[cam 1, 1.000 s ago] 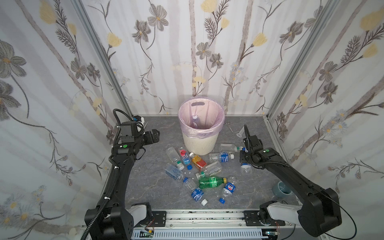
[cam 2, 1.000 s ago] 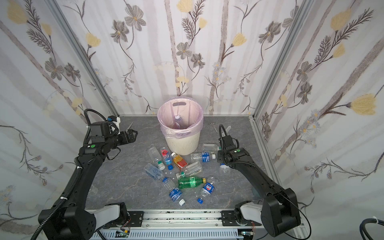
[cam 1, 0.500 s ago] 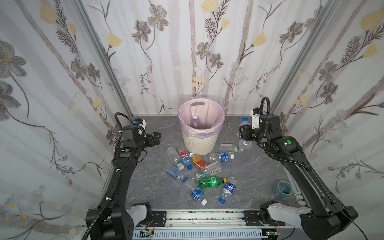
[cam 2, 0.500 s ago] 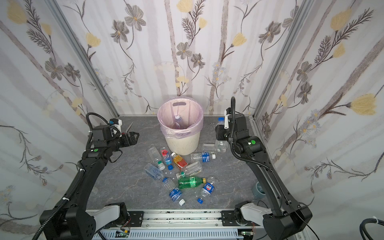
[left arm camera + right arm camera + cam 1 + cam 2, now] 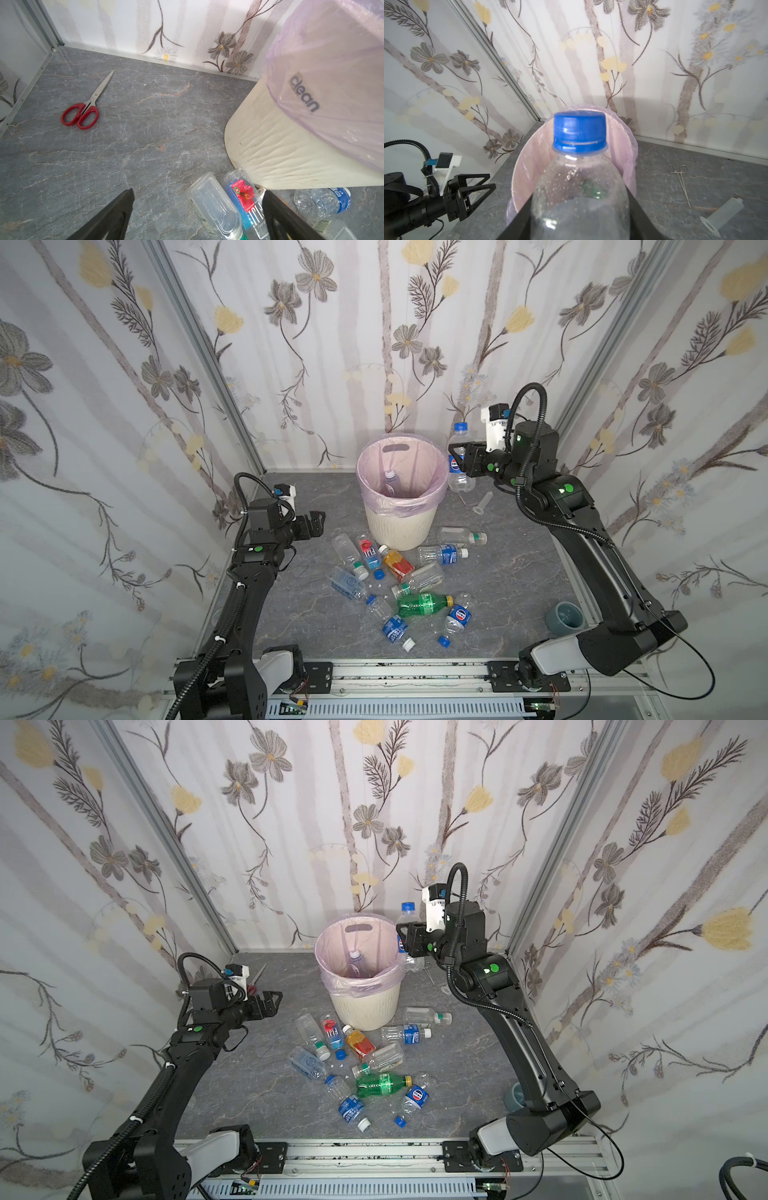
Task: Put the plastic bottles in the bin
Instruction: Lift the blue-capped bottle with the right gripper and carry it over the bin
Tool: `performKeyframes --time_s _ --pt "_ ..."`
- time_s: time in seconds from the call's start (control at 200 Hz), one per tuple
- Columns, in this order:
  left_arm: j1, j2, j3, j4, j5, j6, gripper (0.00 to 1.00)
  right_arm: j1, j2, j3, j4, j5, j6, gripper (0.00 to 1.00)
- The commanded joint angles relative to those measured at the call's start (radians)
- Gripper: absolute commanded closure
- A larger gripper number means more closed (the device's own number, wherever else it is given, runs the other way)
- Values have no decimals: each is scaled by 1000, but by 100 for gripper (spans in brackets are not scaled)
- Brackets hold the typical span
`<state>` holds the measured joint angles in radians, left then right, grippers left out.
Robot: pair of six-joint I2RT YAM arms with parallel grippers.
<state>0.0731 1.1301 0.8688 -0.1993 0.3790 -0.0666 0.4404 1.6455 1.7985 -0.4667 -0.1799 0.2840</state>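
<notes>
The bin [image 5: 399,526] [image 5: 365,1006], cream-white with a pink liner, stands at the back middle with one bottle [image 5: 390,481] inside. My right gripper [image 5: 457,458] [image 5: 405,940] [image 5: 579,207] is shut on an upright clear bottle with a blue cap [image 5: 459,435] [image 5: 579,187], raised just right of the bin's rim. Several plastic bottles lie in front of the bin, among them a green one [image 5: 419,605] and an orange one [image 5: 397,564]. My left gripper [image 5: 313,522] [image 5: 272,1002] [image 5: 197,193] hangs open and empty left of the pile, above a clear bottle [image 5: 214,209] and a Fiji bottle [image 5: 243,195].
Red scissors [image 5: 83,112] [image 5: 253,982] lie at the back left corner. A clear plastic tube [image 5: 482,504] [image 5: 720,214] and metal forceps [image 5: 681,180] lie right of the bin. A grey-blue cup [image 5: 565,616] sits at the front right. Papered walls close three sides.
My right gripper has risen from the floor with the blue-capped bottle and moved left toward the bin's rim. My left gripper has drifted slightly toward the pile, still open.
</notes>
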Motion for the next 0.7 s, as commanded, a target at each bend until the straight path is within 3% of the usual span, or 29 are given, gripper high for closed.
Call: performKeyframes --time_s 0.0,0.375,0.695 --pt "-1 -6 -5 55 24 13 2 22 53 44 77 -35 34 49" --pt "-1 -10 -19 80 60 10 2 100 185 110 214 5 80 50" --pt "0 -21 -25 83 59 16 2 119 256 111 203 40 70 48"
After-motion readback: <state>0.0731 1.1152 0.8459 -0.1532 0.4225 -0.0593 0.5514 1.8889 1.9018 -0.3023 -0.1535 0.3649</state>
